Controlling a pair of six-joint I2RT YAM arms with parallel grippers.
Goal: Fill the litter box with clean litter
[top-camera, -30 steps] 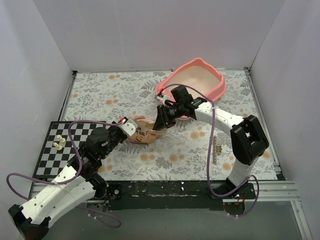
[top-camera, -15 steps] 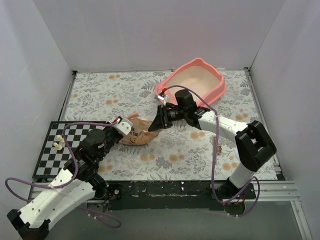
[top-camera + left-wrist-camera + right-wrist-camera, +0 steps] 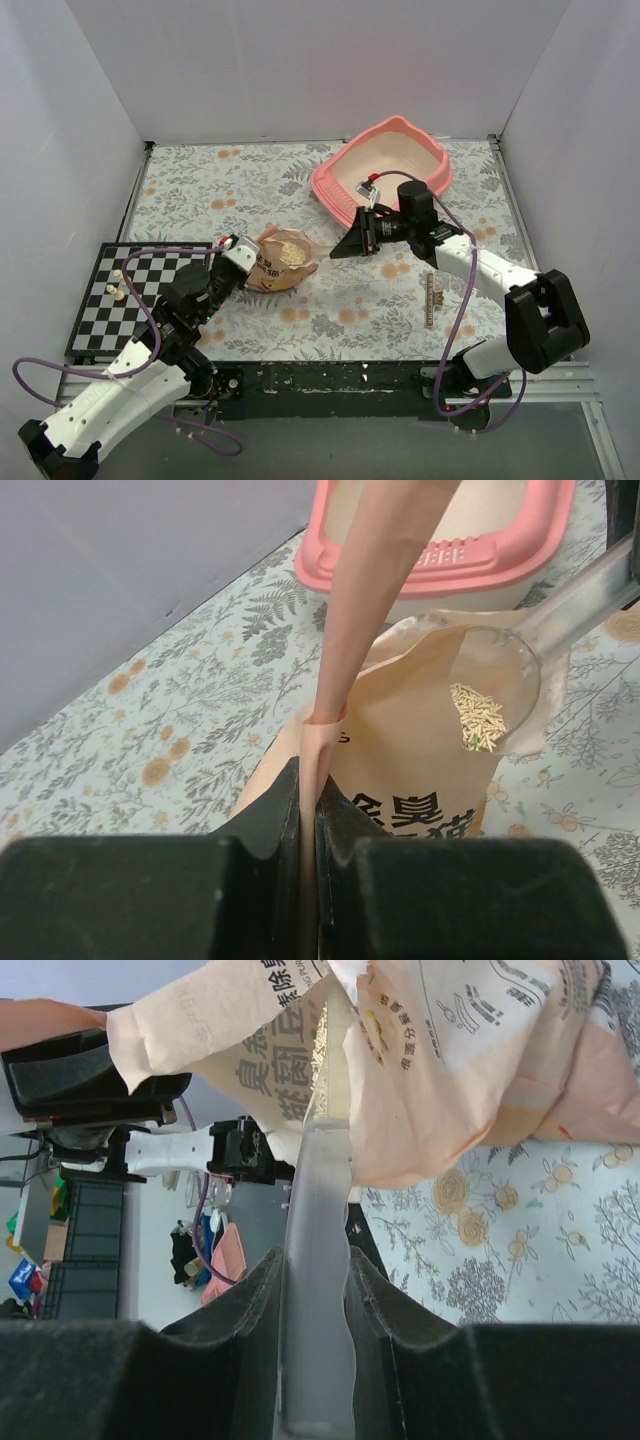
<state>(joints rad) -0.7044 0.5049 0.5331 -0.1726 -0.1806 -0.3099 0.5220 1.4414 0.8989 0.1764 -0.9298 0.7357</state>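
My left gripper [image 3: 308,815] is pinched tight on the top edge of the peach bag [image 3: 400,765], which lies near the middle of the bench. My right gripper [image 3: 316,1290] is clamped on the handle of the clear scoop [image 3: 492,680]. The scoop's bowl sits at the bag's mouth with a small heap of tan litter [image 3: 478,718] in it. The pink litter box [image 3: 332,193] stands toward the far right corner, near the bag but not touching it. A checkerboard [image 3: 95,310] lies at the near left edge.
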